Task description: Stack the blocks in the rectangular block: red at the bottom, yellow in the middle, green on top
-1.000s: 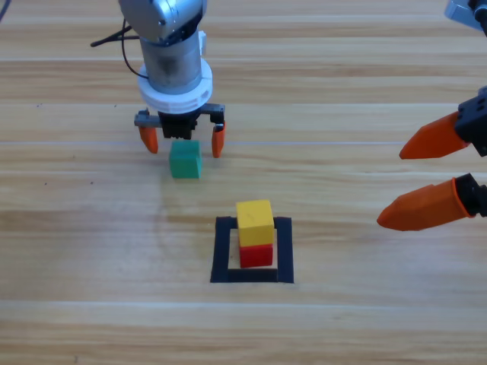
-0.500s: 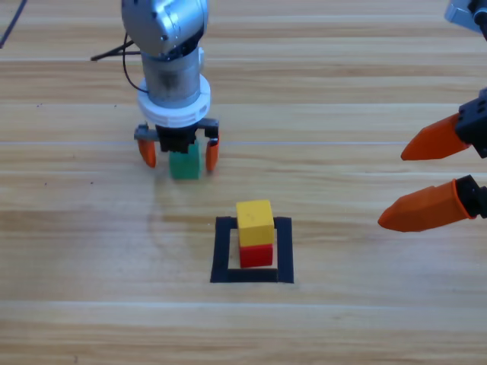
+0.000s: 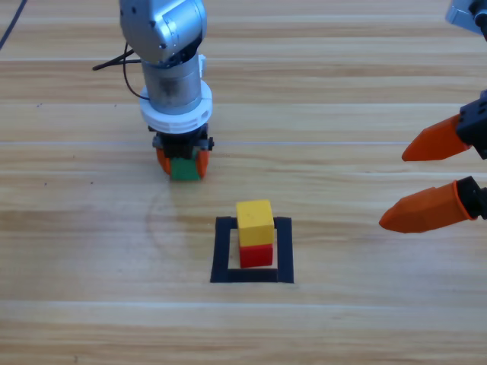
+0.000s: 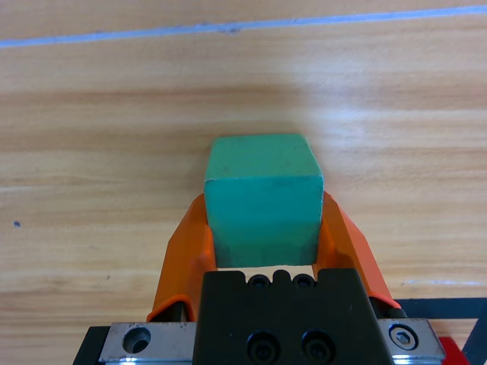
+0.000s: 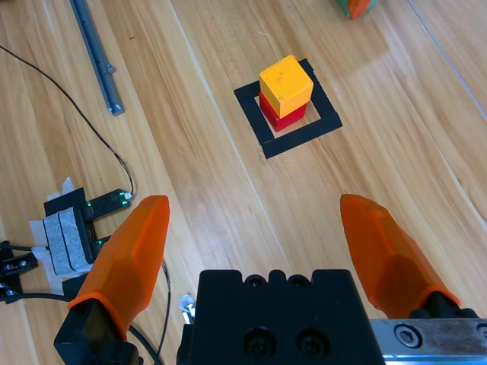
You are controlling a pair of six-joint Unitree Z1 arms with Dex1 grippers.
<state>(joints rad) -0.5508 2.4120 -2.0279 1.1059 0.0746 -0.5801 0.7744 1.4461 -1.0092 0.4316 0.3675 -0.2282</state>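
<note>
Left gripper [image 3: 183, 160]: jaws closed against green cube [image 3: 183, 169], up-left of the black tape outline [image 3: 222, 251]. Yellow cube [image 3: 254, 222]: atop red cube [image 3: 256, 255], inside outline. Right gripper [image 3: 428, 179]: wide open, empty, well right of outline.

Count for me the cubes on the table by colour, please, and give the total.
Red cube: 1
Yellow cube: 1
Green cube: 1
Total: 3
</note>
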